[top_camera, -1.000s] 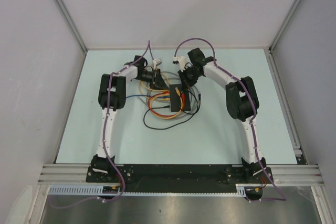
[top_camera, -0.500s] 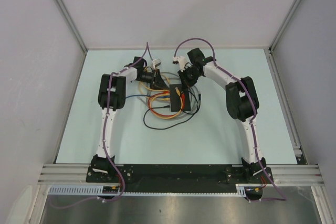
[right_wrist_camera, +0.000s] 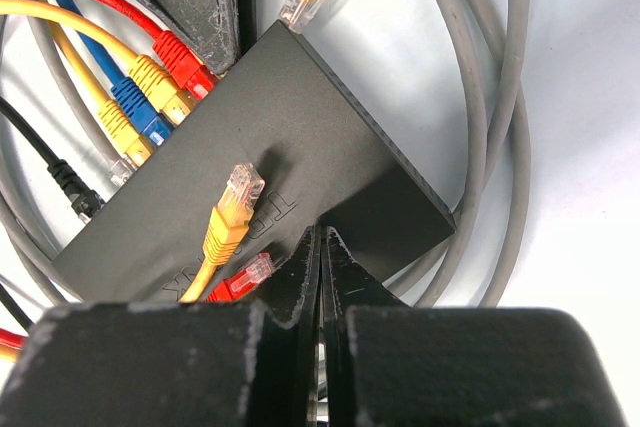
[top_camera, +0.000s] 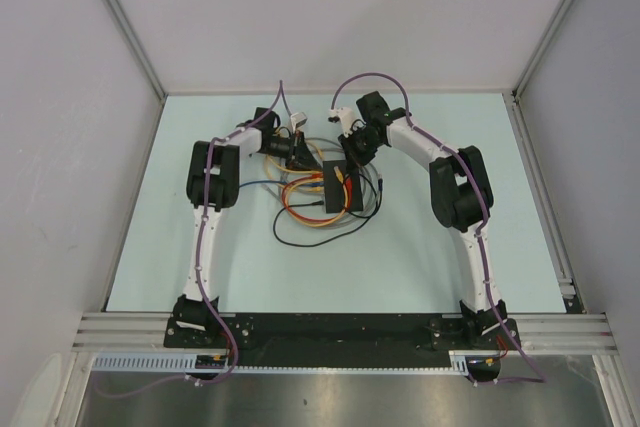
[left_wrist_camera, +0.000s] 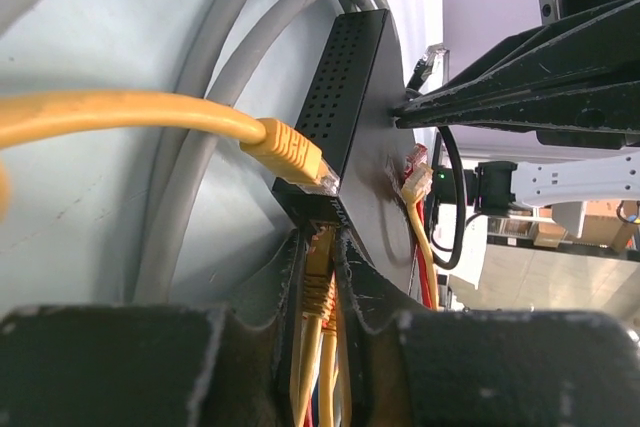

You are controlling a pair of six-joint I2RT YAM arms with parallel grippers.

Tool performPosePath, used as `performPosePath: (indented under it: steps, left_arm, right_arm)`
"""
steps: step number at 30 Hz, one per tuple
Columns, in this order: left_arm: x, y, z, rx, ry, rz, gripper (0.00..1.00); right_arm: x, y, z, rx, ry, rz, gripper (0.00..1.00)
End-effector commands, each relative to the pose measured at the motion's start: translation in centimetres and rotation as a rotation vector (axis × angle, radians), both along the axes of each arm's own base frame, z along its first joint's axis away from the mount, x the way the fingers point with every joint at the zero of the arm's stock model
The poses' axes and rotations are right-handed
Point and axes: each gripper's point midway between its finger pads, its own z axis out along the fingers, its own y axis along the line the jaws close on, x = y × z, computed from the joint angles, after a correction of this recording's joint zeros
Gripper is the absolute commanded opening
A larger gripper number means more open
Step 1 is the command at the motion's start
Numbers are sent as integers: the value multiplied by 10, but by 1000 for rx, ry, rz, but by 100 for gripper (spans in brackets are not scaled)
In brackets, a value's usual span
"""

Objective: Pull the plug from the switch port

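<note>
Left tool [left_wrist_camera: 318, 242] is grasping the plug [left_wrist_camera: 318, 292] at the switch [left_wrist_camera: 352, 87]; right tool [right_wrist_camera: 321, 237], clenched, is bracing it; straight pull pending

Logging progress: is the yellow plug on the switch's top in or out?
Out: the yellow plug lies loose on the switch, clear tip bare.

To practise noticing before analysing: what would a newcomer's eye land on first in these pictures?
The black switch, ringed by a tangle of coloured cables, lies at the far middle of the table. The left tool is closed around a yellow cable at the switch's port edge, while the right tool, shut, rests on the switch's top.
</note>
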Motion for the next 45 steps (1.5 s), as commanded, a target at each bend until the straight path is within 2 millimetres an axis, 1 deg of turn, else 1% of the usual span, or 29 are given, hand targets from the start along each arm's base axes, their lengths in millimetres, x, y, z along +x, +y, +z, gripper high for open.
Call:
performPosePath:
  steps: [1,3,8,11,12,14,15,17,18,21,23,26,27,29,31,33,34,35,38,39,40,41,43,45]
  left_arm:
    - [-11,-8,-1,88,22,-7,0]
    - [-10,-6,0,114,6,-5,0]
    - [2,-1,0,165,-73,-5,0]
    - [-5,0,-5,166,-68,-27,0]
    - [-15,1,-11,168,-29,-38,0]
    - [-22,0,-12,154,-15,-53,0]
    - [-22,0,-11,153,-18,-53,0]
    - [-18,-1,-5,123,-23,-54,0]
    - [-11,-2,1,109,-48,-51,0]
    - [5,-1,6,97,-94,-31,0]
    - [8,2,4,106,-108,-30,0]
    - [-11,3,-4,94,-31,-48,0]
    - [-21,5,-11,92,10,-52,0]
    - [-24,5,-12,91,23,-53,0]
    - [-13,6,-6,84,-27,-53,0]
    - [3,5,2,88,-84,-39,0]
    - [6,7,4,101,-97,-33,0]
    - [9,9,0,141,-135,-38,0]
    - [-8,17,-7,187,-103,-60,0]
    - [-25,19,-17,199,-38,-71,0]
    - [-32,21,-21,201,-35,-90,0]
    - [-46,22,-23,201,30,-111,0]
    - [-45,21,-23,192,23,-131,0]
    - [-33,21,-23,204,-13,-124,0]
  right_arm:
    - [-46,-27,-63,-180,182,15,0]
    - [-48,-27,-64,-183,186,16,0]
    - [-47,-27,-64,-183,183,17,0]
    - [-47,-28,-64,-183,186,15,0]
    - [-47,-28,-65,-183,185,16,0]
    - [-48,-28,-66,-183,188,18,0]
    - [-47,-28,-65,-183,184,18,0]
    - [-49,-28,-66,-185,189,18,0]
    - [-49,-28,-66,-184,189,18,0]
    - [-49,-28,-67,-184,190,18,0]
    - [-49,-28,-67,-186,188,19,0]
    - [-49,-29,-67,-189,188,20,0]
    - [-49,-30,-68,-190,190,18,0]
    - [-50,-29,-69,-193,192,21,0]
    - [-51,-30,-70,-196,194,22,0]
    - [-51,-29,-72,-196,196,22,0]
    - [-52,-30,-71,-197,196,22,0]
    - [-52,-30,-71,-197,196,22,0]
    - [-53,-32,-72,-199,199,23,0]
    - [-54,-31,-72,-200,200,25,0]
    - [-53,-31,-73,-201,198,24,0]
    - [-54,-31,-73,-200,201,23,0]
    - [-53,-30,-74,-196,200,23,0]
    - [-53,-29,-76,-195,204,26,0]
